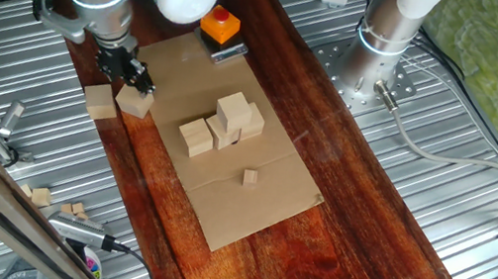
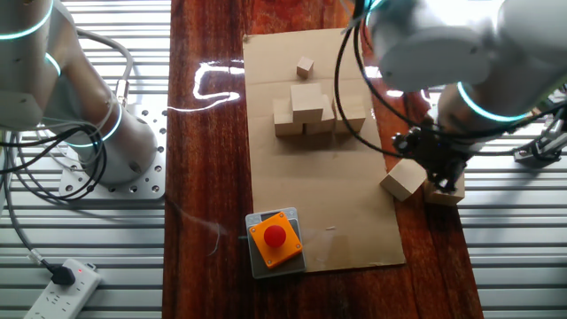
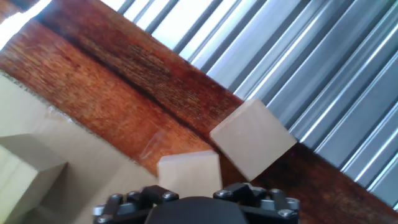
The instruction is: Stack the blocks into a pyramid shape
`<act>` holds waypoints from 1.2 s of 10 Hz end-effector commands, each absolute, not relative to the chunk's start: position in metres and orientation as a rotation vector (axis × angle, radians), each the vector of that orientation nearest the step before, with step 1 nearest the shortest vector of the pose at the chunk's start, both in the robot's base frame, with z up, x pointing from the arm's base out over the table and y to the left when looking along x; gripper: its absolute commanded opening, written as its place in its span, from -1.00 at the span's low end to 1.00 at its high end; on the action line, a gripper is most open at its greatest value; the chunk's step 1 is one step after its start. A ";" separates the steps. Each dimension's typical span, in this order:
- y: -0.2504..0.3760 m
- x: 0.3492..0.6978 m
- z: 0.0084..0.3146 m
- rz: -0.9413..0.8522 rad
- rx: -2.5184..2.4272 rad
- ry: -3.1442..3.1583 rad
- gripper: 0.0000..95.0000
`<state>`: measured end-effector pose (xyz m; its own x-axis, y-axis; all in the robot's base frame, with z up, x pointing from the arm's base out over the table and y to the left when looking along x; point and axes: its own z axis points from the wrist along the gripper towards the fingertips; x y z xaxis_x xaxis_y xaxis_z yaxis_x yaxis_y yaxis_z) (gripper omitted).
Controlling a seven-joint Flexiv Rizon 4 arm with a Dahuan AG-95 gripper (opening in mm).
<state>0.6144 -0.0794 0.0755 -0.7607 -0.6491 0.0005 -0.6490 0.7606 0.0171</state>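
Observation:
Three pale wooden blocks form a row on the cardboard sheet (image 1: pixel 248 210), with one more block (image 1: pixel 232 108) (image 2: pixel 307 99) on top of them. My gripper (image 1: pixel 130 79) (image 2: pixel 431 159) is at the sheet's edge, about half open above another block (image 1: pixel 135 103) (image 2: pixel 404 179) (image 3: pixel 189 171), which rests on the surface. One loose block (image 1: pixel 100 101) (image 2: pixel 445 191) (image 3: pixel 252 138) lies right beside it on the dark wood. In the hand view, part of a further block (image 3: pixel 25 171) shows at the lower left.
A much tinier wooden cube (image 1: pixel 250 177) (image 2: pixel 306 66) lies on the cardboard past the pile. An orange box with a red button (image 1: pixel 220 24) (image 2: pixel 275 237) sits at the sheet's other end. Ribbed metal flanks the wooden board, with a second arm's base (image 1: pixel 385 41) nearby.

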 end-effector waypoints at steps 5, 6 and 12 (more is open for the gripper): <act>-0.081 0.610 0.062 -0.008 1.058 -2.952 1.00; -0.080 0.610 0.060 -0.004 1.057 -2.953 1.00; -0.076 0.606 0.047 0.036 1.050 -2.979 0.20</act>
<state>0.6069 -0.0760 0.0460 -0.7788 -0.6271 -0.0101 -0.6267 0.7787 -0.0295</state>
